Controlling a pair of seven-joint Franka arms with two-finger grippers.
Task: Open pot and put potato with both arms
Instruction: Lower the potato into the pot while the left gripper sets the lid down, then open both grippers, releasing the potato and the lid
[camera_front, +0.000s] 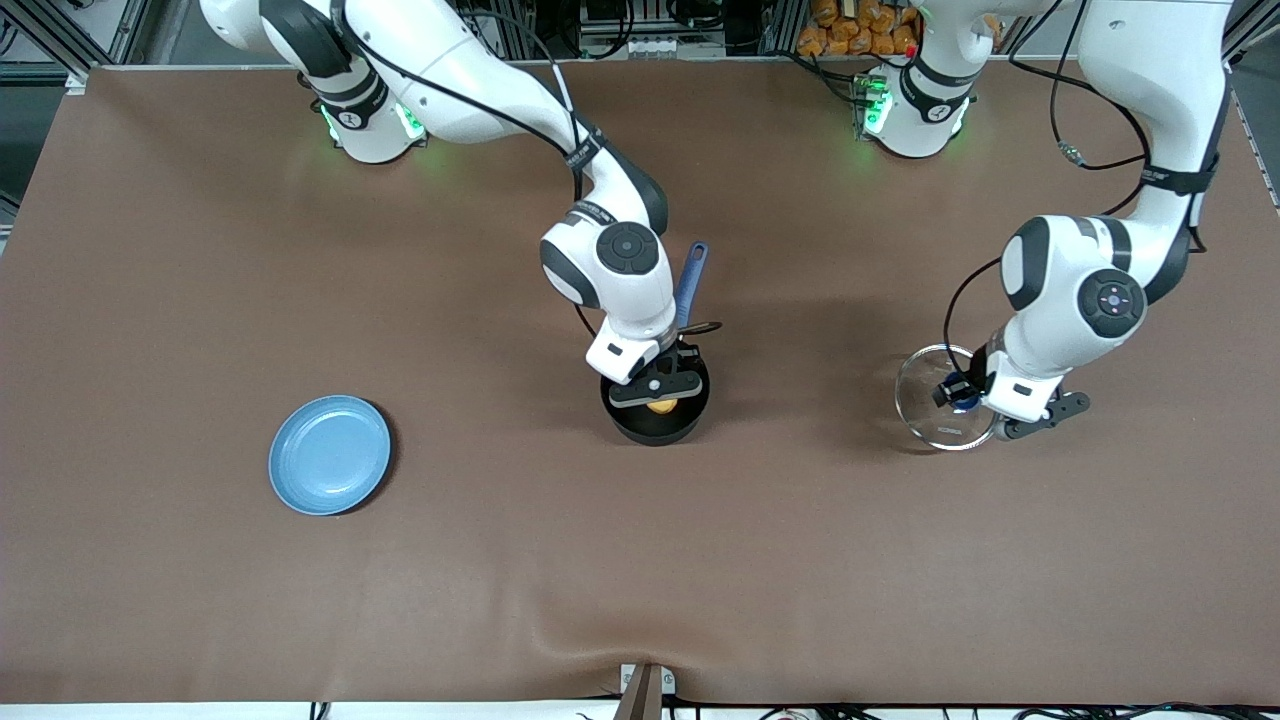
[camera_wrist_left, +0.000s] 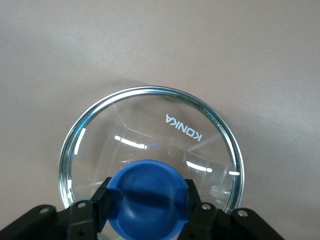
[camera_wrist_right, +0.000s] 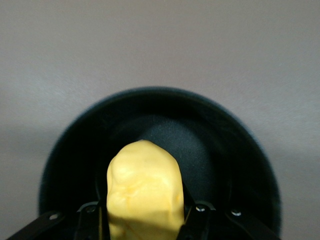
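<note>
The black pot stands open mid-table, its blue handle pointing toward the robots' bases. My right gripper is shut on the yellow potato and holds it just over the pot's mouth. In the right wrist view the potato sits between the fingers above the pot's dark inside. My left gripper is shut on the blue knob of the clear glass lid, which is on or just above the table toward the left arm's end. The lid's steel rim shows in the left wrist view.
A flat light-blue plate lies toward the right arm's end of the table, nearer the front camera than the pot. A brown cloth covers the table. Orange items sit off the table by the left arm's base.
</note>
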